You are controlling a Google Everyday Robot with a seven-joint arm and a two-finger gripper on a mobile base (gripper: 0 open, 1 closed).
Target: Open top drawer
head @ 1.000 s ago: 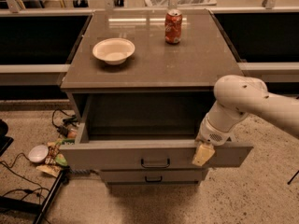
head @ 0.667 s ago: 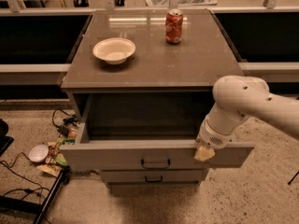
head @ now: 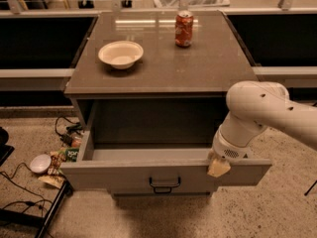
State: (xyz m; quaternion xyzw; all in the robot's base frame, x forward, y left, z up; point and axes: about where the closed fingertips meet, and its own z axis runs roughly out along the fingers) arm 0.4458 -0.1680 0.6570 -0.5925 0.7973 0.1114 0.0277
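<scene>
The top drawer (head: pixel 124 175) of the grey cabinet stands pulled far out toward me, its grey interior showing and nothing visible inside. Its small dark bail handle (head: pixel 165 185) hangs at the centre of the front. My gripper (head: pixel 218 166) sits at the right part of the drawer's front rim, below the white arm, to the right of the handle and apart from it. Only a pale fingertip (head: pixel 218 167) shows over the front panel.
On the cabinet top (head: pixel 163 68) stand a white bowl (head: pixel 120 54) and a red soda can (head: pixel 184 29). Only a grey sliver of the cabinet shows just under the open one. Cables, snack packets and a small white dish (head: pixel 39 163) lie on the floor at left.
The gripper has lifted slightly along the drawer's front rim; the drawer itself has come further out toward me.
</scene>
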